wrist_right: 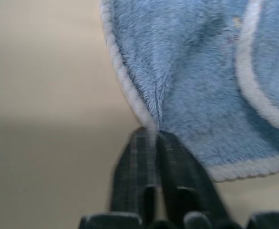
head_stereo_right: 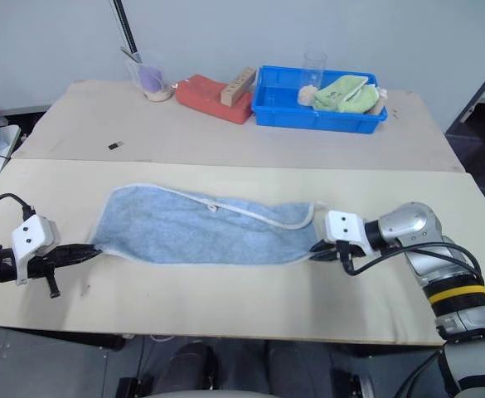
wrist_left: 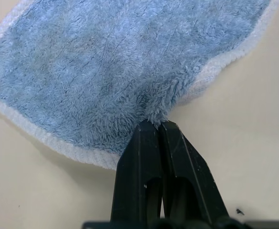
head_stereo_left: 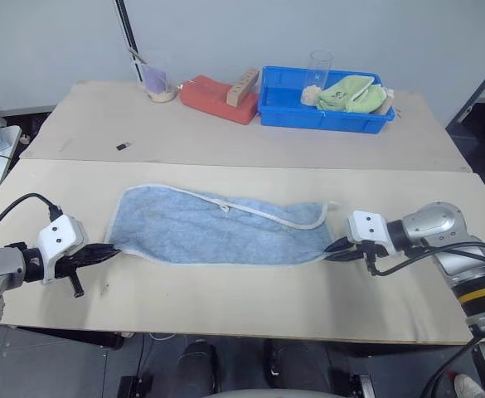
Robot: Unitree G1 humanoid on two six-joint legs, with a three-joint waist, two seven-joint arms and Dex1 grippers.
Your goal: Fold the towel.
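The light blue terry towel (head_stereo_left: 217,234) lies stretched between the two claws on the pale wooden desk (head_stereo_left: 225,298), its white-stitched edge folded over. The left claw (head_stereo_left: 109,251) is pinched shut on one end, the right claw (head_stereo_left: 335,246) on the other. Well beyond them sit a blue plastic bin (head_stereo_left: 321,112) holding a green cloth (head_stereo_left: 350,93), and a red block (head_stereo_left: 217,98).

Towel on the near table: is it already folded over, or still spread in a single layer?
Partly folded: the towel lies flat with its far white-edged border turned over onto itself, each end pinched by the left gripper and right gripper.
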